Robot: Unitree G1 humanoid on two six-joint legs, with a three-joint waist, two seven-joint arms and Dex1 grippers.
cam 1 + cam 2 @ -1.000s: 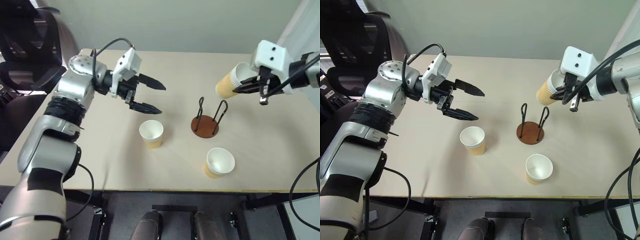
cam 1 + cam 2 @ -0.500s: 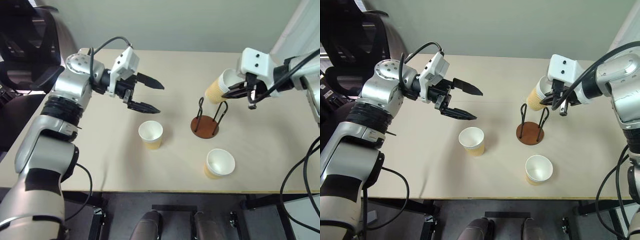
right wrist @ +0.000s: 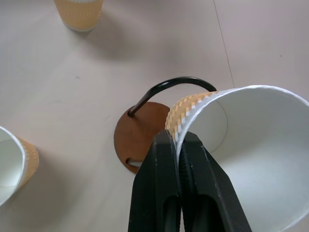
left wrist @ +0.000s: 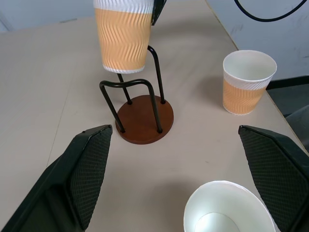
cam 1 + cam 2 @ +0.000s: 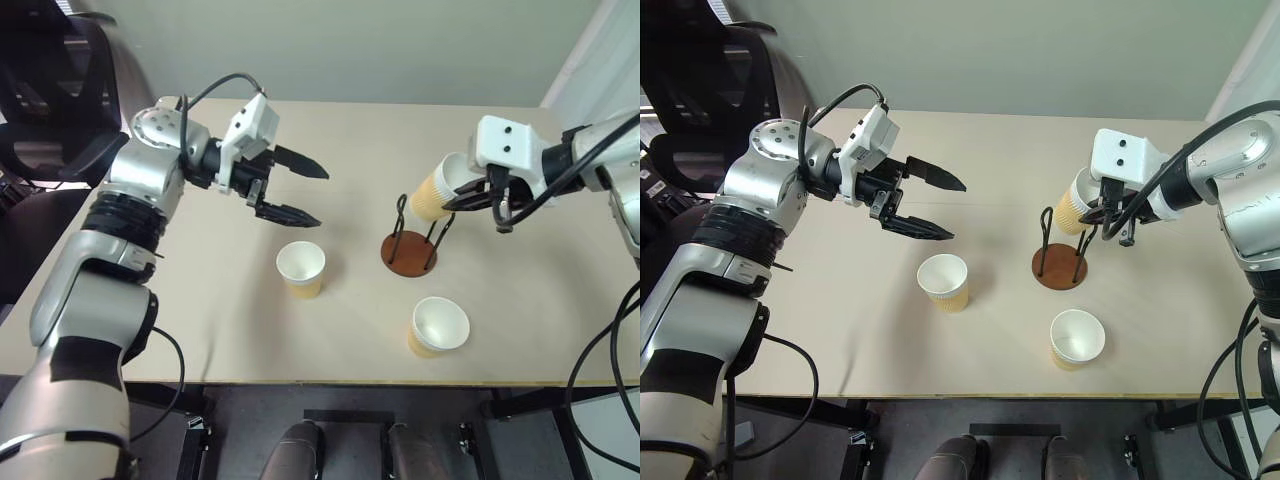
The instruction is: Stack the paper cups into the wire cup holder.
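One paper cup (image 5: 436, 190) pinched by its rim in right gripper (image 3: 178, 145) fingers above wire cup holder (image 5: 409, 251); left gripper (image 5: 300, 193) fingers spread, empty.

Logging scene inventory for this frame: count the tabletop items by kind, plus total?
Paper cups: 3: one pinched at the rim by the right gripper above the holder, two standing on the table
Wire cup holder: 1
Total: 4
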